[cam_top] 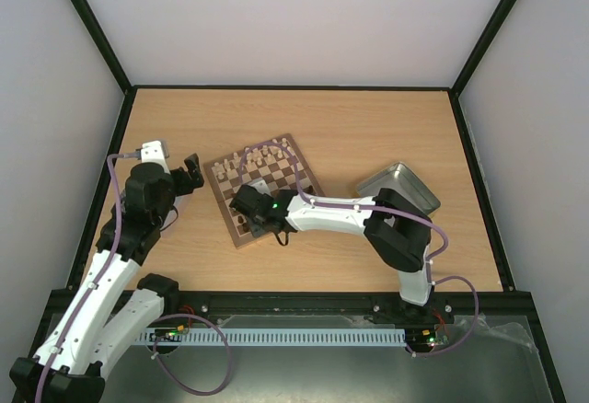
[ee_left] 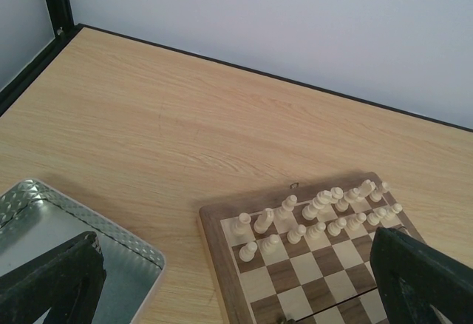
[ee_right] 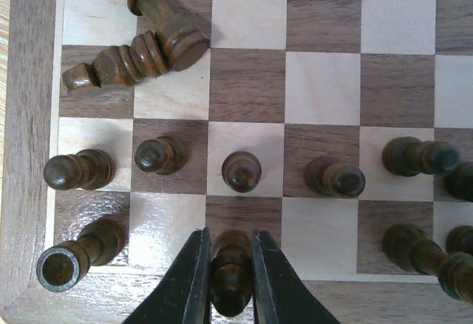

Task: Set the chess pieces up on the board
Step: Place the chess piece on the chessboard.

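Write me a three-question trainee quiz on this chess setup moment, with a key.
1. Count: in the right wrist view, how many dark pieces lie on their sides on the board?
2. True or false: the left gripper is shut on a piece.
3. What is the right gripper shut on? A) the board's border B) an upright dark piece C) nothing

Key: 1. two; 2. false, it is open, beside the board; 3. B
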Available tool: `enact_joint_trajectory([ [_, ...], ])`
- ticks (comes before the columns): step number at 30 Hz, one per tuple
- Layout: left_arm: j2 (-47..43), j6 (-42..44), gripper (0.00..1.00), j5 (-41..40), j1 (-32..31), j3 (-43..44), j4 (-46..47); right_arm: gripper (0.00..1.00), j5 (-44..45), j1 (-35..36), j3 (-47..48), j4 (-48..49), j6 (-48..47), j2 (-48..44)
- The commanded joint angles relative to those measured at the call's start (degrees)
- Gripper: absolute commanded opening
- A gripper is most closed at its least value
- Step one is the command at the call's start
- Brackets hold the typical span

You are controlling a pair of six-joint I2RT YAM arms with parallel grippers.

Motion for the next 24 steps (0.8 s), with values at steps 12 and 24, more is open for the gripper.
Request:
enact_joint_trajectory([
  [12, 0.8, -0.1, 0.99, 0.2, 0.6, -0.7, 0.2, 0.39, 3.4, 0.3, 2.2, -2.0, 2.0, -7.0],
  [24, 0.7, 0.2, 0.99, 1.4, 0.7, -1.1, 1.1, 0.37, 2.8, -7.8, -7.3, 2.5, 8.7, -17.6],
])
